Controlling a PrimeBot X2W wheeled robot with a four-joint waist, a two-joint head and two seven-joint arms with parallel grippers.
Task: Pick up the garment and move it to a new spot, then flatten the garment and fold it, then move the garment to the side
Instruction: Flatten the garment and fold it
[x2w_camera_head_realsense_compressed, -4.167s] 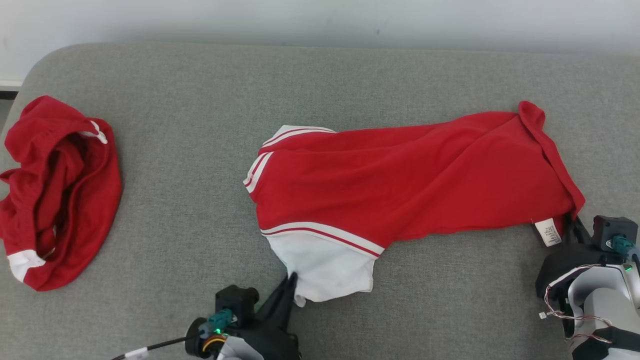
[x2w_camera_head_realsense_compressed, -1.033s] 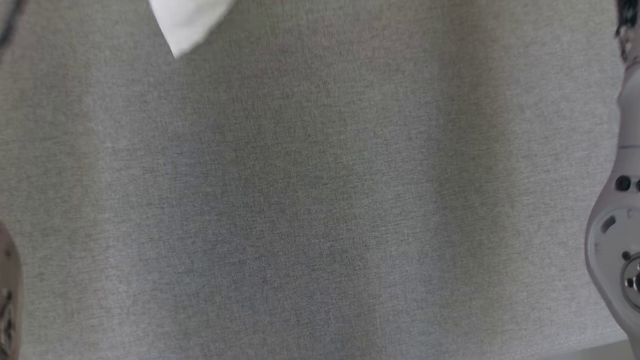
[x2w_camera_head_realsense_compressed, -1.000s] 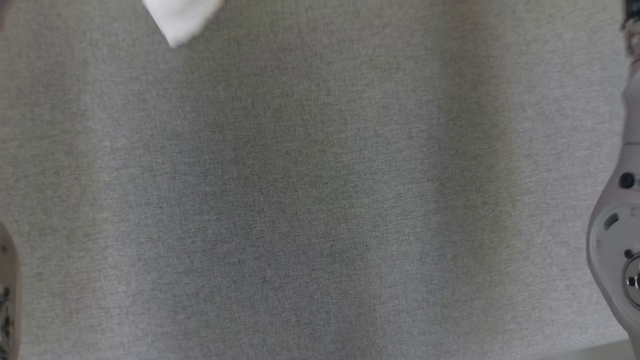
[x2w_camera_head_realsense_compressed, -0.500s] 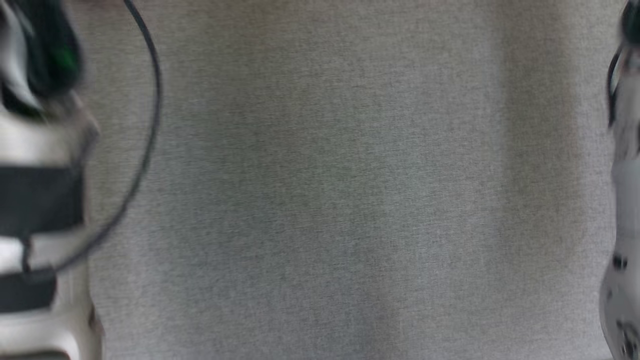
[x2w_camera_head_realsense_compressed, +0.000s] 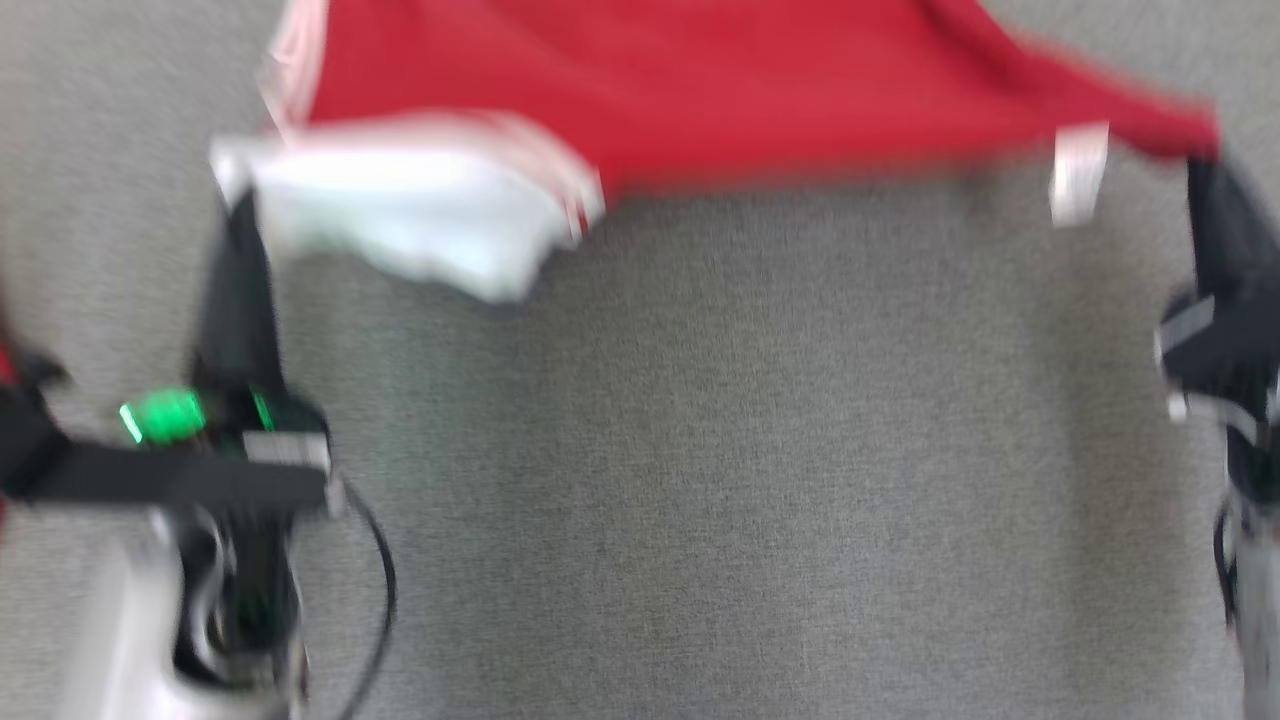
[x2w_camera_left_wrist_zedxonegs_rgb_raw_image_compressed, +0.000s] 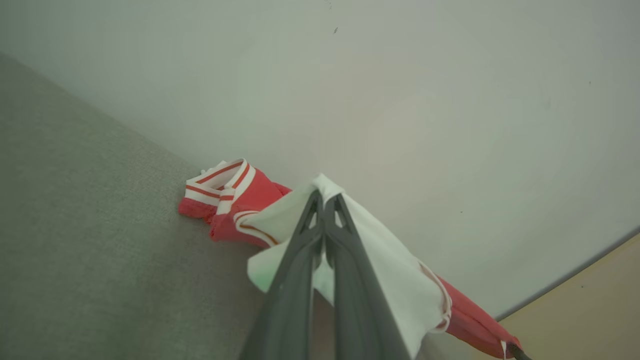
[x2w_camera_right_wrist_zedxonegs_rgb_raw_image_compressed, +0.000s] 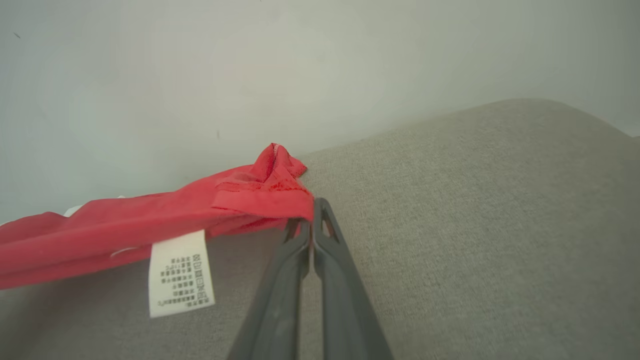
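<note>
Garment looks mid-fling in the blurred head view: red cloth with a white panel stretched between the left claw and right claw over the grey table, so I'd say the pick-up and move to the new spot are done and flattening is under way, with folding and moving aside left. From the left wrist, the left claw is pinched shut on the white, red-striped end. From the right wrist, the right claw is clamped on a bunched red corner beside a white label.
</note>
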